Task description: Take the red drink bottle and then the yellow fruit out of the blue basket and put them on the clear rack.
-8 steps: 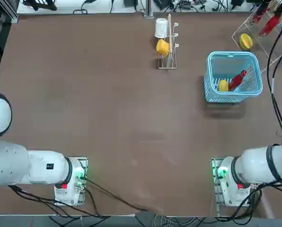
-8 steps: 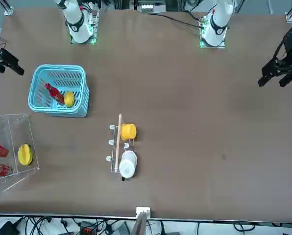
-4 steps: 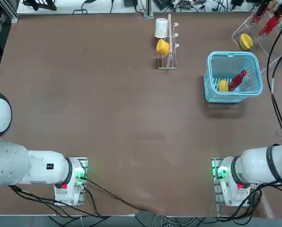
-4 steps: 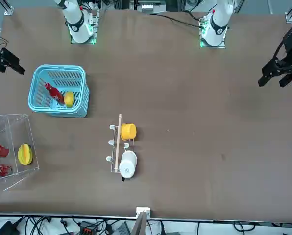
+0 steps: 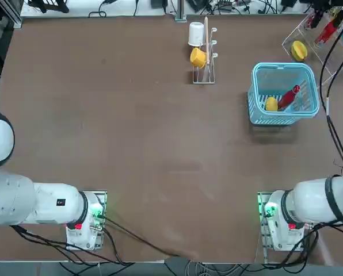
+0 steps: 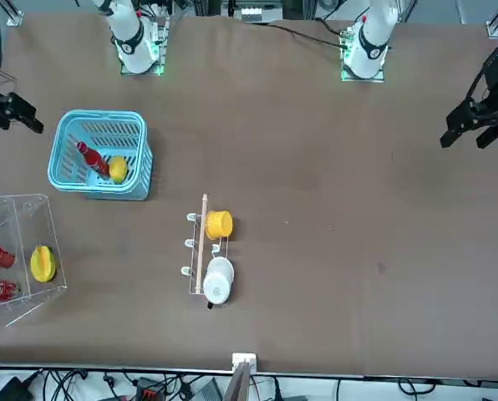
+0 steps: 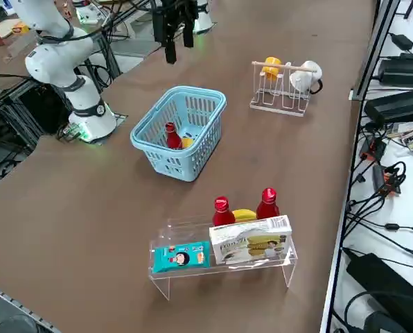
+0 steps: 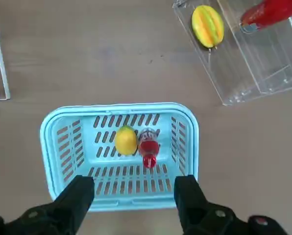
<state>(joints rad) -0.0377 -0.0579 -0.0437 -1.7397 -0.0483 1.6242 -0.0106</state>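
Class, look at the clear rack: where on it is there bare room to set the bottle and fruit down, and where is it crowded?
Top view: the clear rack is bare along its edge nearest the blue basket. Its far part is crowded by two red bottles and a larger yellow fruit. The open right hand hangs above the basket.

Top cam hangs overhead looking straight down, arm bases along the bottom edge, blue basket (image 5: 285,94) upper right. Front cam sits across the table facing the robot, so everything flips: same basket (image 6: 99,154) lands at left. Right side cam is raised, looking diagonally across, clear rack (image 7: 222,259) nearest. Wrist cam peers down close over the basket (image 8: 119,152), sharing it with all three.
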